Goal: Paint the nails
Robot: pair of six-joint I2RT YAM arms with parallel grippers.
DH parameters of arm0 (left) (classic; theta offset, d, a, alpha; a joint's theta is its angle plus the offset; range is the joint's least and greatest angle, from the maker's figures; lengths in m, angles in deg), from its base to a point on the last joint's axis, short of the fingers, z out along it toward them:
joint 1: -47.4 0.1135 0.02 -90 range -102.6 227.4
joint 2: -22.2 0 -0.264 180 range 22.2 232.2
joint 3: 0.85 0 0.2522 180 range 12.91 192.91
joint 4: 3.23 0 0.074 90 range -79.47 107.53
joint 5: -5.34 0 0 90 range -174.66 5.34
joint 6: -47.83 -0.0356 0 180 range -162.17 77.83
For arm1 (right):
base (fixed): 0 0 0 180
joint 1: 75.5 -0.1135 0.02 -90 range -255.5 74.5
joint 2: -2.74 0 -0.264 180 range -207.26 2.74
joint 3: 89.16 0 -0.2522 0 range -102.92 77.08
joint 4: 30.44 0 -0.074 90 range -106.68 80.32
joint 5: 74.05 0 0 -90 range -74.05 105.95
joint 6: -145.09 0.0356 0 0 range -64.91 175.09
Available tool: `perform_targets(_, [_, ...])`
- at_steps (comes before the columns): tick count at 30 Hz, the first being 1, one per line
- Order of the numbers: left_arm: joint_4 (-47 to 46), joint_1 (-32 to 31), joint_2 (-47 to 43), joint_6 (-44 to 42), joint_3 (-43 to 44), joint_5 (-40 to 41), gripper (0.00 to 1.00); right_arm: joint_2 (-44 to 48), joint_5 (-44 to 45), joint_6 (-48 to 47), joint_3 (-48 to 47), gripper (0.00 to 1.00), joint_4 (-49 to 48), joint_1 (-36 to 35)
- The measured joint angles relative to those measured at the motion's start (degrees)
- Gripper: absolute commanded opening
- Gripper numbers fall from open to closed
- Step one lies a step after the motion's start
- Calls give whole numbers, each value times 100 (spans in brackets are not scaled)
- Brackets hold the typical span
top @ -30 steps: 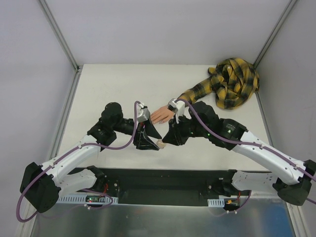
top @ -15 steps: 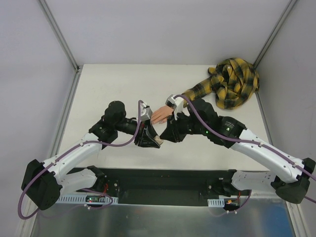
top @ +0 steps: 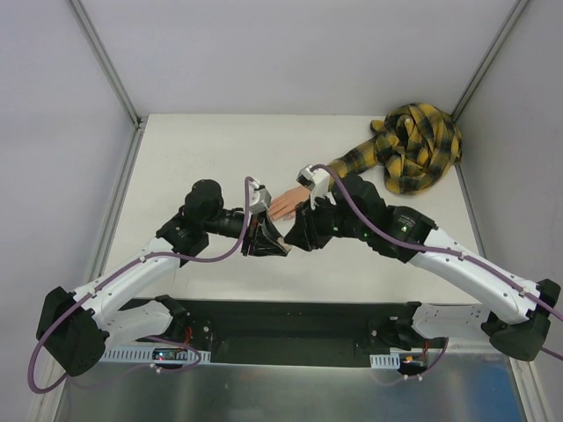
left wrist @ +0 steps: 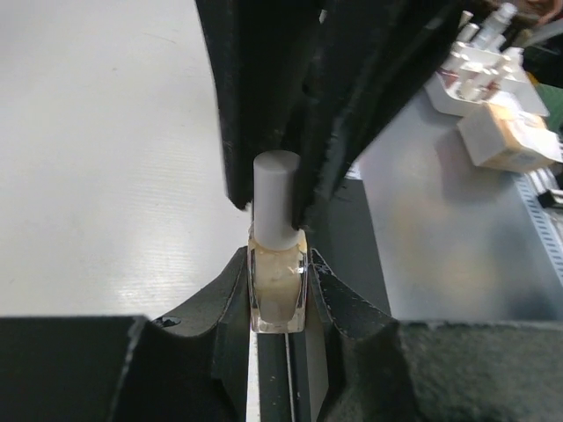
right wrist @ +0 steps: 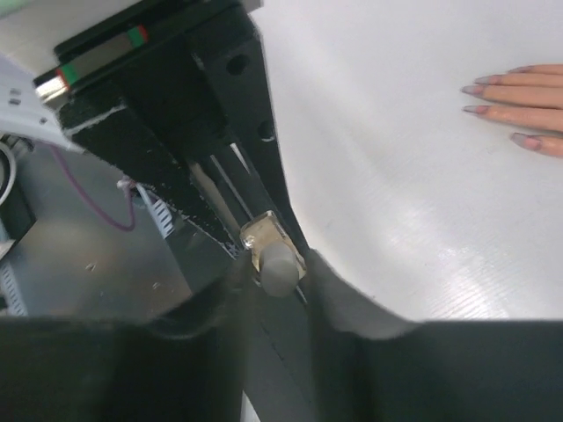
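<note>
Matte white tabletop [top: 202,158] — squarish glass bottle [left wrist: 278,297], grey cylindrical cap [left wrist: 276,198], seemingly lilac nails [right wrist: 473,89]

Beige bottle [left wrist: 278,299] (grey cap [left wrist: 275,198])

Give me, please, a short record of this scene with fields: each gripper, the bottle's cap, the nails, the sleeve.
left gripper: shut on the bottle
right gripper: open around the grey cap
cap: seated on the bottle
nails: on the mannequin hand, flat on the table, apart from the bottle
sleeve: plaid, bunched at far right
</note>
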Motion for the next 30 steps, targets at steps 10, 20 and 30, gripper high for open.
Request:
perform_targets(10, [398, -31, -780, -190, -46, 2409, 0, -39, 2396, 1344, -122, 59, -72, -367])
perform_targets(20, [496, -35, -1005, -299, -138, 3191, 0, -730, 3261, 1803, -643, 53, -442, -627])
perform_targets(30, [529, -35, -1110, -297, -142, 3309, 0, -1104, 3311, 1934, -730, 40, -697, -723])
